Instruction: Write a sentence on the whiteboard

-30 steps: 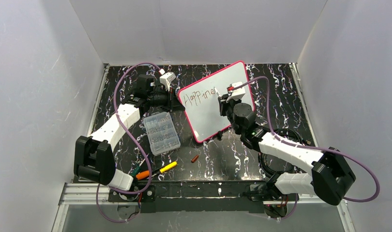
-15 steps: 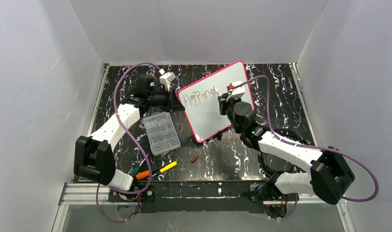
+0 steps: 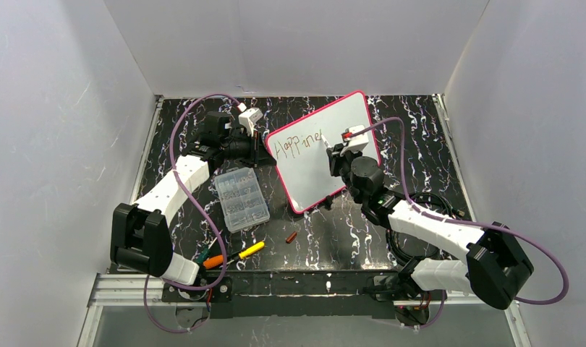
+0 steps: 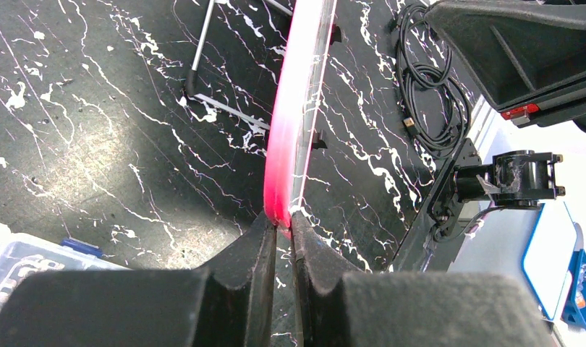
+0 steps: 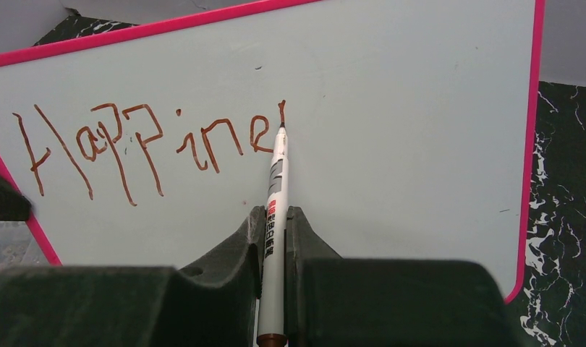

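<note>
Nearest the arm bases, a yellow-handled tool and an orange one lie on the black marbled table, with a small red-brown cap (probably the marker's) just beyond them. Farther in sits the clear organizer box, and beside it the whiteboard, which appears propped at a tilt rather than lying flat. The left gripper has its fingers pressed onto the board's pink rim at its left edge, steadying it. The right gripper pinches a white marker by the barrel, with the tip touching the board at the end of the sentence, which reads roughly "Happine" plus a short upright stroke.

The step in hand looks like forming the next letter. It calls for light pressure, since a board clamped at one edge could flex or swing. Strokes should be short, follow the row's rising slant, lift cleanly between letters, and leave room before the right rim.
</note>
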